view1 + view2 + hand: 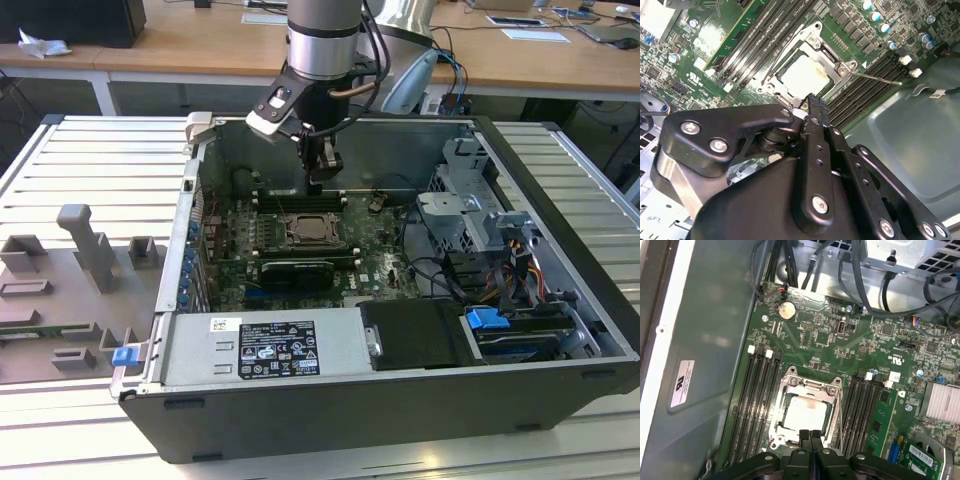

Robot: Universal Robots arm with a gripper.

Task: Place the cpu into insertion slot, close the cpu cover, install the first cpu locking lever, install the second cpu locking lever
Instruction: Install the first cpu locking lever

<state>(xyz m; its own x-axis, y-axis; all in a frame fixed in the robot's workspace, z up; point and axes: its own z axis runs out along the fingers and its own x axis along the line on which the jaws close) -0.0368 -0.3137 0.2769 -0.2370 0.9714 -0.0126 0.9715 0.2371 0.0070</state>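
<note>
Right of the grey moulded fixtures (90,250), the black gripper (316,184), fingers pressed together and empty, is hovering at the far edge of the silver-rimmed insertion slot (312,232), where the pale square cpu (802,412) is lying framed by the thin metal cpu cover (810,387).

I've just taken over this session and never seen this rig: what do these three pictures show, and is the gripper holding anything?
One robot arm reaches down into an open computer case lying on a slatted table; the exterior view comes from a camera off the arm. Both wrist views come from cameras riding on the arm, looking past its black gripper at the green circuit board. The pale square cpu sits in the insertion slot, with the silver cpu cover framing it. The gripper's fingers are shut, empty as far as I can see, tips at the cover's edge.
</note>
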